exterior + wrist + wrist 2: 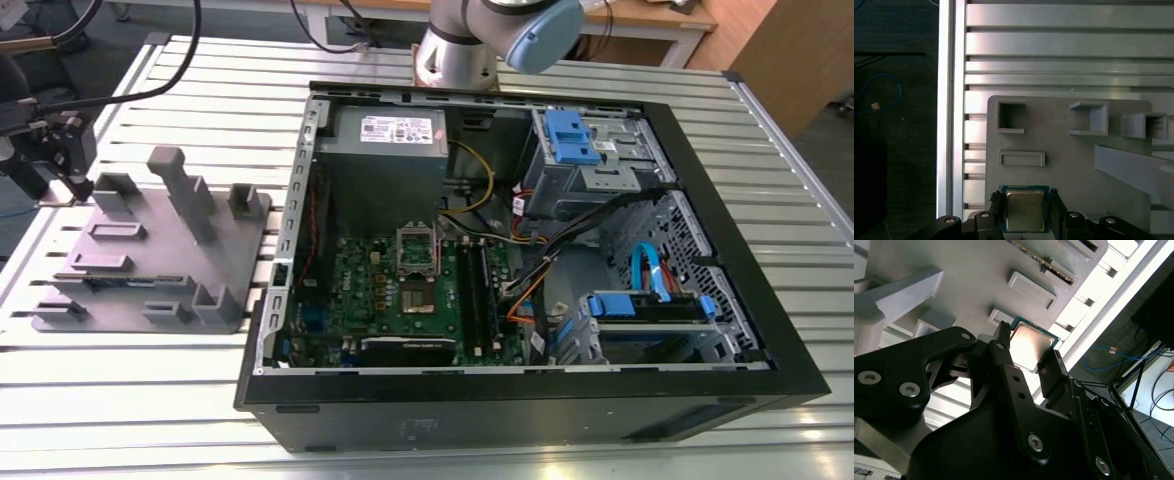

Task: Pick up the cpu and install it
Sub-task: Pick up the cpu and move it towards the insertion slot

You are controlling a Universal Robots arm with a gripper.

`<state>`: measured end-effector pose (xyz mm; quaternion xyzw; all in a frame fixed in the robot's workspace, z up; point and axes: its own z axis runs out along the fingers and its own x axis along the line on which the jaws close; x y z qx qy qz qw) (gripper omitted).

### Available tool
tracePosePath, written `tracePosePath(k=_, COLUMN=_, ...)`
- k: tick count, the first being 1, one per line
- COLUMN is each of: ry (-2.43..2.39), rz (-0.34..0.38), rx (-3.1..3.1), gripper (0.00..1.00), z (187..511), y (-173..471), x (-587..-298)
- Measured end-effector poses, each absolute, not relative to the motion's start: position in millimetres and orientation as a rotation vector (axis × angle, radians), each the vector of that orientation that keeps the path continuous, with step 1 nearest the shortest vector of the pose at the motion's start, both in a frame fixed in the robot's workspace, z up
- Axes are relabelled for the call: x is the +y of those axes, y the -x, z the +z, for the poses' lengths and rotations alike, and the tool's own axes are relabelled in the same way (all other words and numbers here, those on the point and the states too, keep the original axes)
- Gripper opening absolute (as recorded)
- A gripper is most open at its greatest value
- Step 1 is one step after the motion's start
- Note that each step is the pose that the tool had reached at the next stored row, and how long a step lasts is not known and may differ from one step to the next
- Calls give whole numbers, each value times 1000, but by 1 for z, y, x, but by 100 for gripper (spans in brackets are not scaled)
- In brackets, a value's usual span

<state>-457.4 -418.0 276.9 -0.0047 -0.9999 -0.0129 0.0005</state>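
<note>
Right now the hand [1025, 194] is down over the grey plastic fixture [1069, 165], closed on the cpu [1024, 210]. The cpu is held above the fixture with its silver top up, directly between the two black fingers [1054, 365]. One finger stands against each of two opposite edges. That corner of the fixture sits near the edge of the slatted metal counter [1054, 45]. In the exterior view, the fixture is at the counter's left side, beside the open computer case [534, 400].

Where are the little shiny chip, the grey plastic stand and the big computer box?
cpu [1024, 210]: first wrist view, silver top.
grey fixture [1064, 165]: first wrist view, flat face.
computer case [534, 405]: exterior view, black near wall.
</note>
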Motion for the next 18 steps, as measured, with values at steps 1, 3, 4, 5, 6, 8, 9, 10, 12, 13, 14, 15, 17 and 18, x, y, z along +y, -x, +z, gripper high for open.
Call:
tracePosePath(k=1, ry=15, rz=-40, rx=-3140, gripper=47, z=277, y=457, x=-418)
tracePosePath(k=3, ry=15, rz=-41, rx=-3140, gripper=47, z=278, y=457, x=-418)
tracePosePath(k=4, ry=15, rz=-41, rx=-3140, gripper=47, z=278, y=457, x=-418)
tracePosePath(k=5, ry=15, rz=-41, rx=-3140, gripper=47, z=279, y=457, x=-418)
tracePosePath(k=6, ry=15, rz=-41, rx=-3140, gripper=47, z=279, y=457, x=-418)
tracePosePath(k=8, ry=15, rz=-41, rx=-3140, gripper=47, z=281, y=457, x=-418)
tracePosePath(k=9, ry=15, rz=-41, rx=-3140, gripper=47, z=281, y=457, x=-418)
tracePosePath(k=10, ry=15, rz=-41, rx=-3140, gripper=47, z=282, y=457, x=-418)
tracePosePath(k=12, ry=15, rz=-41, rx=-3140, gripper=47, z=284, y=457, x=-418)
tracePosePath(k=13, ry=15, rz=-41, rx=-3140, gripper=47, z=284, y=457, x=-418)
tracePosePath(k=14, ry=15, rz=-41, rx=-3140, gripper=47, z=285, y=457, x=-418)
tracePosePath(k=15, ry=15, rz=-41, rx=-3140, gripper=47, z=285, y=457, x=-418)
tracePosePath(k=17, ry=15, rz=-41, rx=-3140, gripper=47, z=287, y=457, x=-418)
tracePosePath(k=18, ry=15, rz=-41, rx=-3140, gripper=47, z=287, y=457, x=-418)
